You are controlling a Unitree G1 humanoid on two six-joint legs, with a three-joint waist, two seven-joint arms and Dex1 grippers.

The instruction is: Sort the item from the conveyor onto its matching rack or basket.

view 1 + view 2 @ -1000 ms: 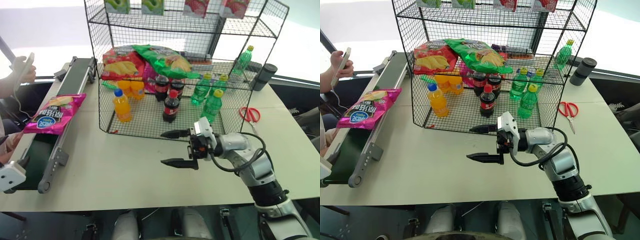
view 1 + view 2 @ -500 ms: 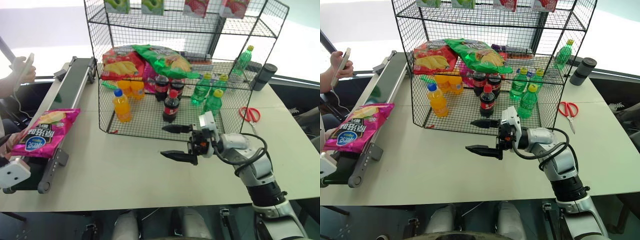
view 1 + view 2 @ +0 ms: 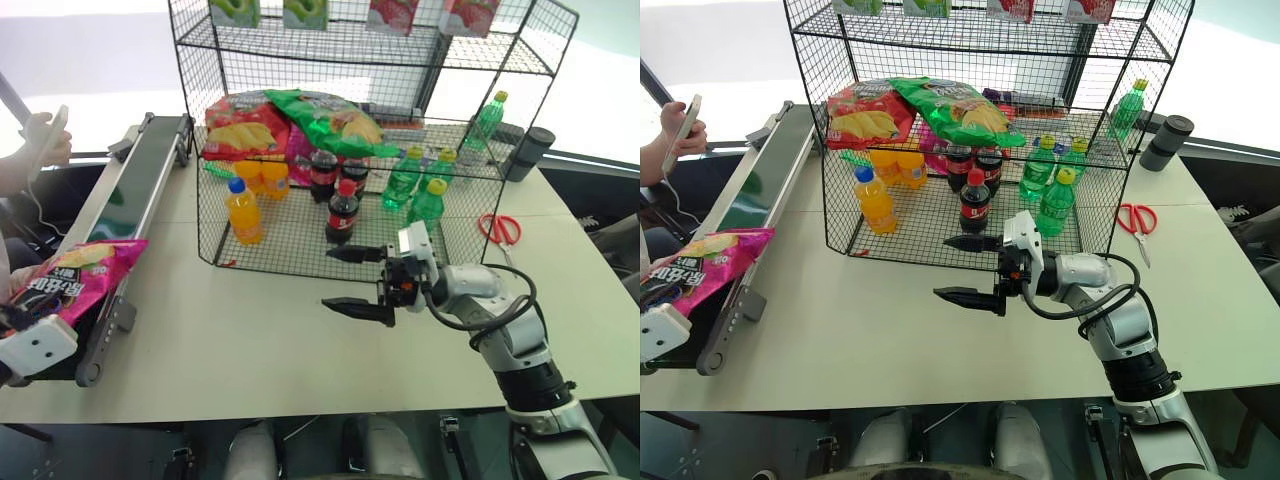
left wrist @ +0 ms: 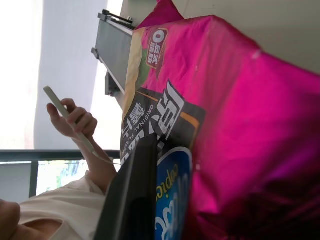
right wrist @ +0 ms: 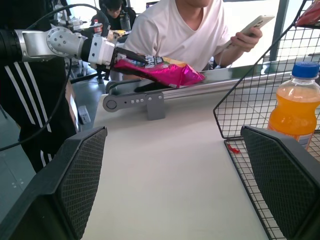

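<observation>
Left gripper clenched on near end of magenta-pink chip bag, lower left of frame, over near end of conveyor; right gripper released (jaws wide), mid-frame above table, just before black wire rack

I get bright daylight from windows behind the rack, blown white there; the chip bag glares softly, close and blurred in my left wrist view.
</observation>
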